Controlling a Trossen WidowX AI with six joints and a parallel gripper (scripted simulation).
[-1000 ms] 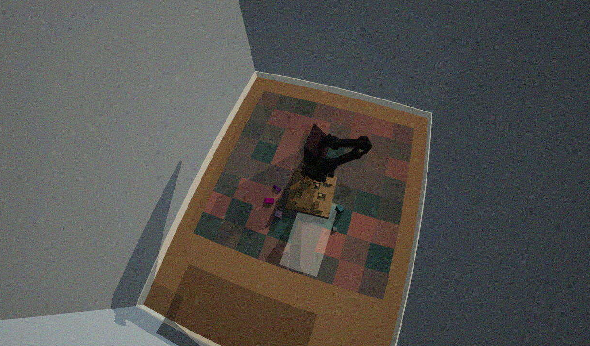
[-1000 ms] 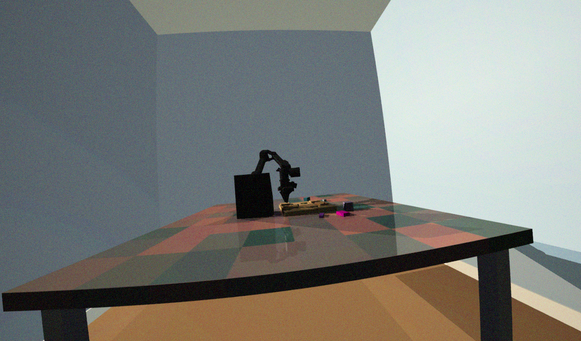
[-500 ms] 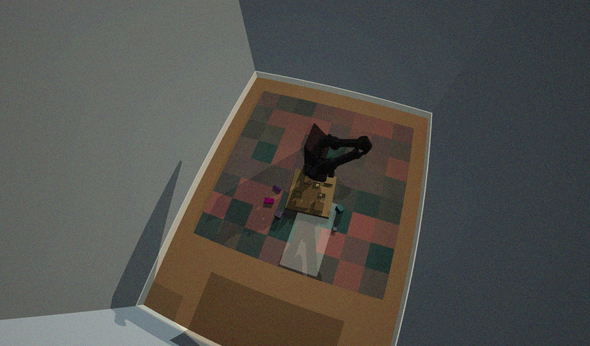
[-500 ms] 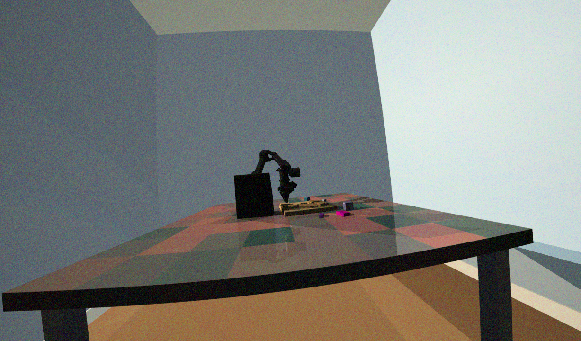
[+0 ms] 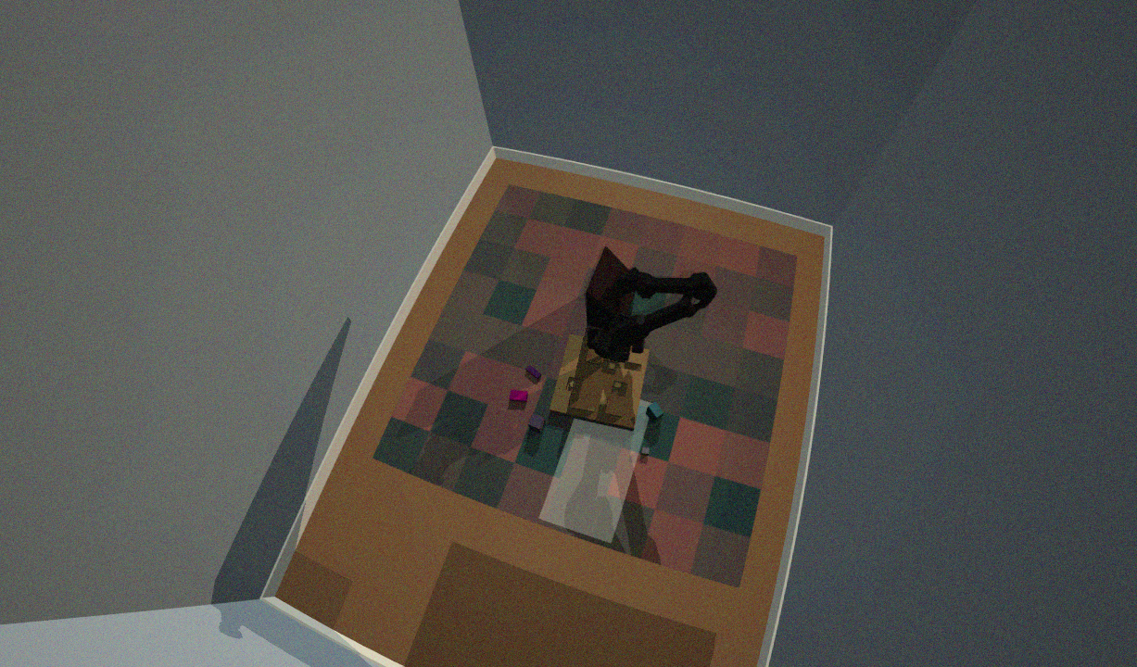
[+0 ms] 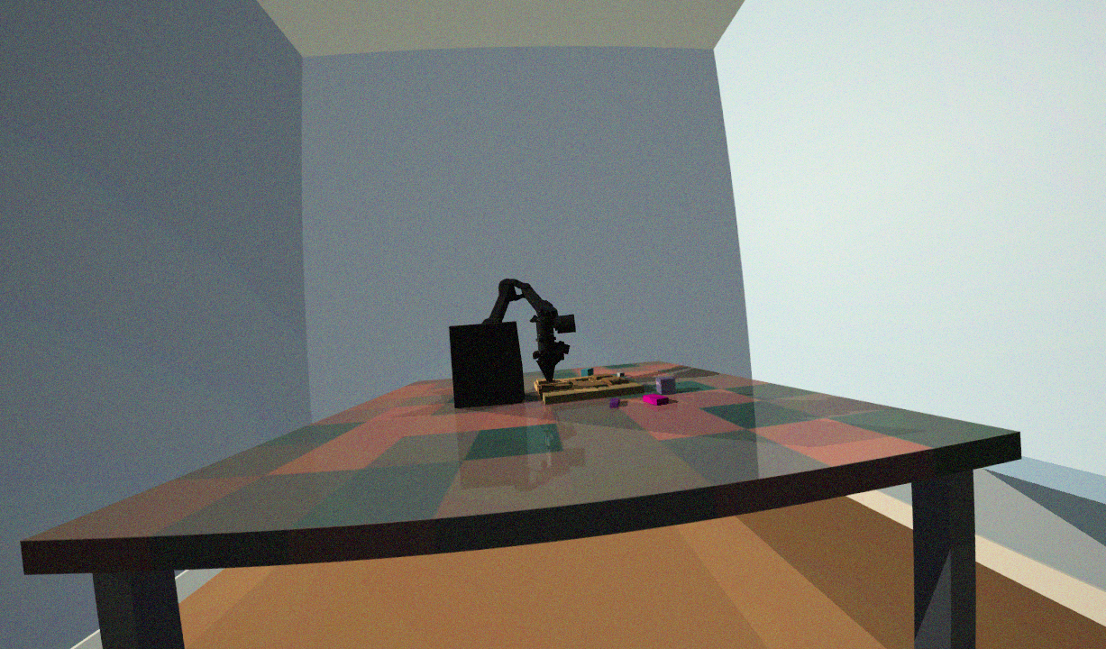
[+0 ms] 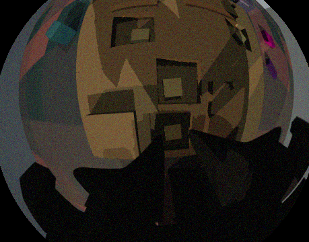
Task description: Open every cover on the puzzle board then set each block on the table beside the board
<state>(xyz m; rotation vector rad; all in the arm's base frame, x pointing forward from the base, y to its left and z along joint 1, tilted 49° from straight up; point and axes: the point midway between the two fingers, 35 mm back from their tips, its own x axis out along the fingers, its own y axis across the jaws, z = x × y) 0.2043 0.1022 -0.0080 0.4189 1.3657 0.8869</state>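
The wooden puzzle board (image 5: 562, 402) (image 6: 592, 394) (image 7: 87, 67) lies in front of the arm. Four open wells show in the wrist view, each with a small pale square inside; I cannot tell whether these are blocks. A square wooden cover (image 7: 110, 131) lies at the board's near left. The right side is in shadow. My gripper (image 6: 549, 378) (image 7: 176, 136) is partly open and empty, low over the nearest well. On the table beside the board lie a teal block (image 5: 654, 411) (image 7: 61, 33), a magenta block (image 5: 518, 396) (image 6: 655, 399) (image 7: 268, 39), a purple block (image 5: 534, 372) (image 6: 614, 401) and a lavender block (image 5: 536, 422) (image 6: 665, 386).
A small grey block (image 5: 645, 451) lies beyond the teal block. A pale strip (image 5: 584, 489) on the checkered table runs from the board's far edge. The black box (image 6: 488, 367) at the arm's base stands behind the board.
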